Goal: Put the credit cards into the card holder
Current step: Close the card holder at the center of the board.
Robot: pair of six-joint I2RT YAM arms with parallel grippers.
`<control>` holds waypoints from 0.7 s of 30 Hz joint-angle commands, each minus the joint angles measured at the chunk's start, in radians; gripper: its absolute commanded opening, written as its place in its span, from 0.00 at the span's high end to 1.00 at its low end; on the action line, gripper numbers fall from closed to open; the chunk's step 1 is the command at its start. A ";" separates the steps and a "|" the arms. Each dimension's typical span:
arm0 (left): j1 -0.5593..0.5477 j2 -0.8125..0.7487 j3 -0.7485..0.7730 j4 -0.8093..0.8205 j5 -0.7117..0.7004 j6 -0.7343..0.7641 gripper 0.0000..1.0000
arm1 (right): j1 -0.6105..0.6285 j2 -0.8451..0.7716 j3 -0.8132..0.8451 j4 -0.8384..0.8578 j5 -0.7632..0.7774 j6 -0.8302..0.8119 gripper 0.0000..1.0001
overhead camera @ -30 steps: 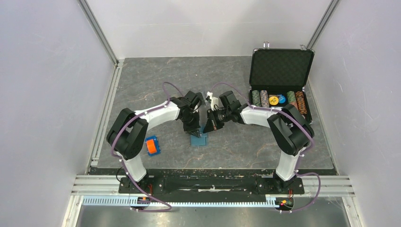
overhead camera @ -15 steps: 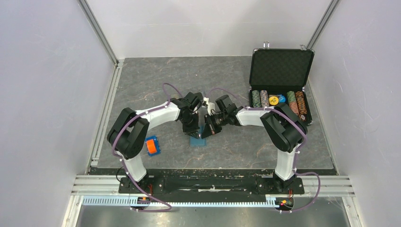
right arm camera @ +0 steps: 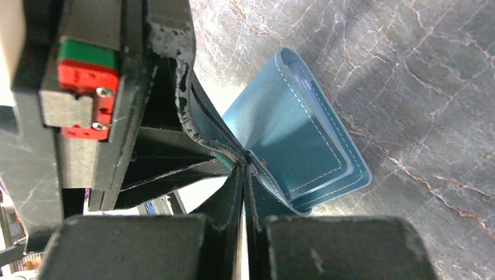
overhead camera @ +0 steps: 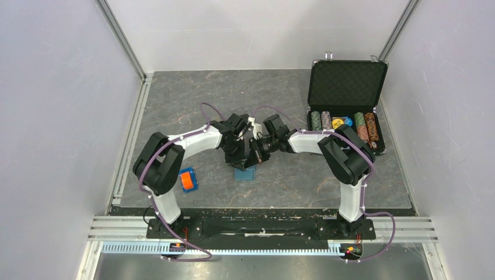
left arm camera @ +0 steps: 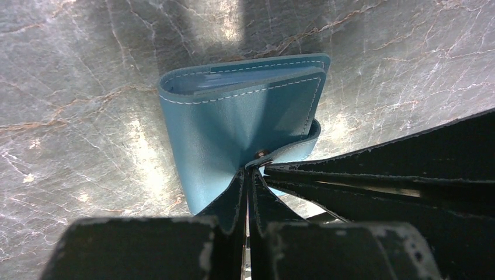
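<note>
Near the middle of the surface (overhead camera: 303, 175), the folded card holder (left arm camera: 233, 116) is pinched at its snap tab (left arm camera: 295, 147) by the left hand (left arm camera: 247, 175) and, seemingly, by the right hand (right arm camera: 245, 166) too, probably so it can be opened. No cards or legible writing are seen, even on the far-right chip case (overhead camera: 347, 81).
</note>
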State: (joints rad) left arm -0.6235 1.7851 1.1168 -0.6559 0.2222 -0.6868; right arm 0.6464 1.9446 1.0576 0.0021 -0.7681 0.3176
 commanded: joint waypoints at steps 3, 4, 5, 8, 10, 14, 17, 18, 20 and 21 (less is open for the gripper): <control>0.014 0.035 -0.010 0.011 -0.037 0.009 0.98 | 0.016 0.045 0.035 -0.053 0.070 -0.067 1.00; 0.015 0.036 -0.012 0.012 -0.037 0.009 0.98 | 0.019 0.052 0.040 -0.069 0.083 -0.083 1.00; 0.017 0.037 -0.013 0.012 -0.038 0.009 0.98 | 0.022 0.063 0.048 -0.097 0.104 -0.095 1.00; 0.023 0.040 -0.019 0.017 -0.036 0.009 0.98 | 0.028 0.103 0.075 -0.168 0.161 -0.129 1.00; 0.026 0.044 -0.025 0.021 -0.035 0.009 0.98 | 0.032 0.123 0.088 -0.206 0.191 -0.138 1.00; 0.029 0.047 -0.038 0.040 -0.024 0.009 0.98 | 0.036 0.134 0.108 -0.242 0.227 -0.148 1.00; 0.030 0.035 -0.039 0.050 -0.014 0.016 0.98 | 0.031 0.088 0.098 -0.203 0.191 -0.139 1.00; 0.029 0.030 -0.036 0.051 -0.010 0.022 0.98 | 0.023 0.067 0.092 -0.180 0.174 -0.127 1.00; 0.030 0.016 -0.035 0.052 -0.004 0.028 0.98 | 0.001 0.027 0.082 -0.131 0.134 -0.093 1.00; 0.029 0.012 -0.034 0.057 0.008 0.032 0.98 | -0.011 0.001 0.073 -0.104 0.117 -0.076 1.00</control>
State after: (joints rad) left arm -0.5957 1.7908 1.1072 -0.6476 0.2653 -0.6865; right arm 0.6640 1.9957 1.1637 -0.1905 -0.7525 0.2398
